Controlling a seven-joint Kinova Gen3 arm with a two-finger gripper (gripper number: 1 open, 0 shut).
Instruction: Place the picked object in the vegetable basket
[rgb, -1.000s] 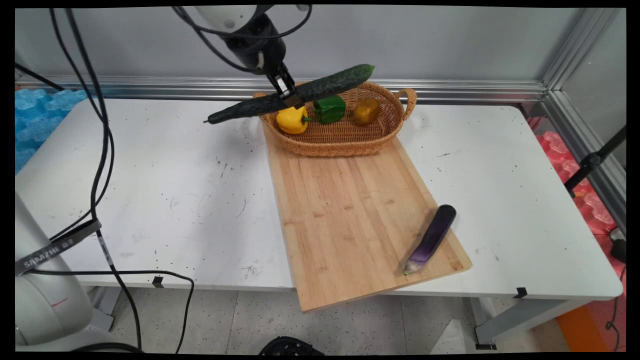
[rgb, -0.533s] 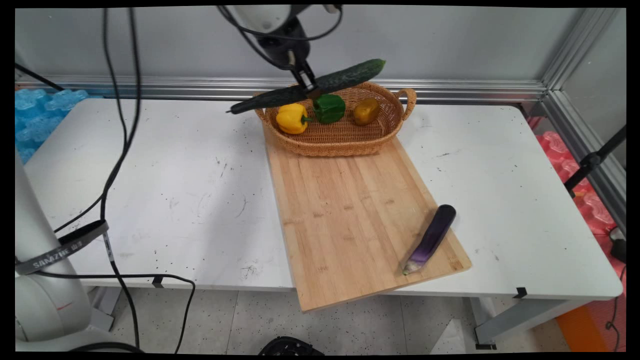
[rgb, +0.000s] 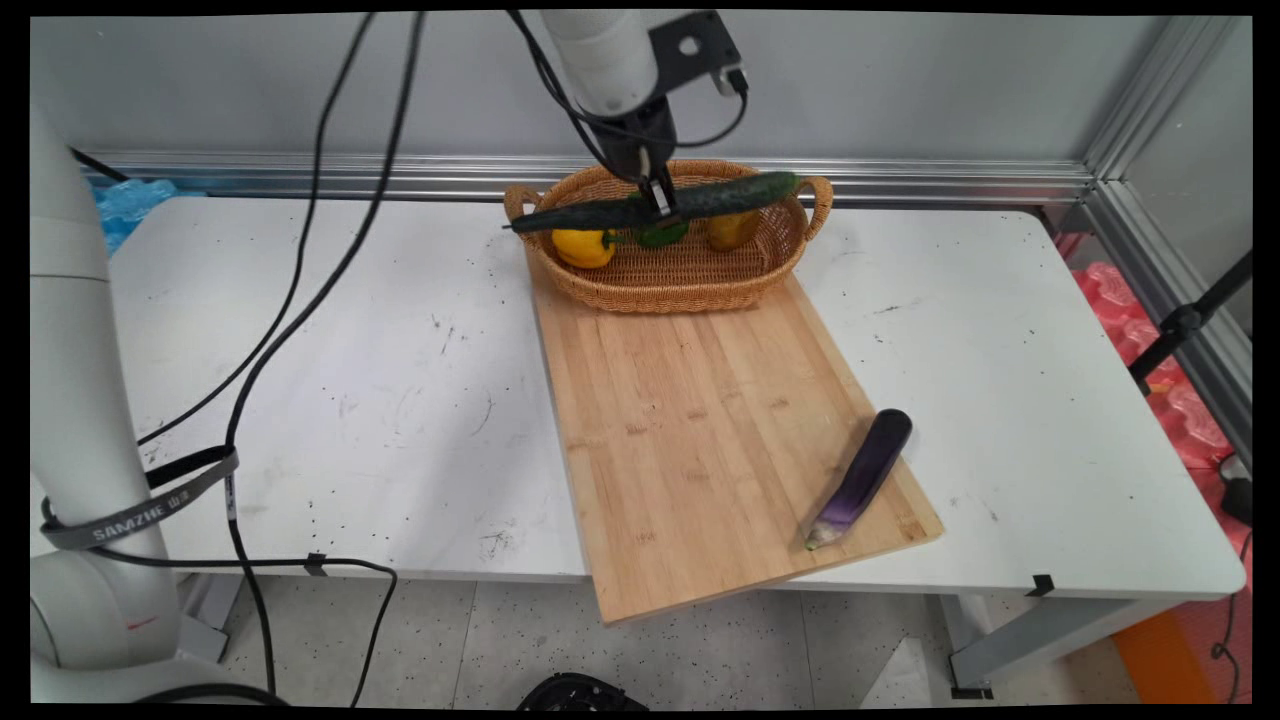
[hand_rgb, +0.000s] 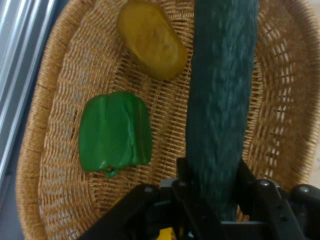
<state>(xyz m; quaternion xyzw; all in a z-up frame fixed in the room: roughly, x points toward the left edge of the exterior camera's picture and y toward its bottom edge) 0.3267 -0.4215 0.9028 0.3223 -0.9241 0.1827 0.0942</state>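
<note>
My gripper (rgb: 659, 203) is shut on a long dark green cucumber (rgb: 655, 203), gripping it near its middle. The cucumber hangs almost level, lengthwise over the wicker basket (rgb: 690, 280) at the table's back. In the hand view the cucumber (hand_rgb: 222, 100) runs up from between the fingers (hand_rgb: 187, 172), above the basket's woven floor (hand_rgb: 65, 125). Under it in the basket lie a green bell pepper (hand_rgb: 115, 132) and a brownish-yellow potato (hand_rgb: 151, 39). A yellow bell pepper (rgb: 583, 246) sits at the basket's left end.
The basket stands on the far end of a wooden cutting board (rgb: 700, 430). A purple eggplant (rgb: 862, 477) lies near the board's front right corner. Black cables (rgb: 300, 260) hang over the left of the white table (rgb: 300, 400).
The gripper has carried the cucumber to the right and downward, from left of and above the basket's rim to low over the basket. The cucumber has levelled out.
</note>
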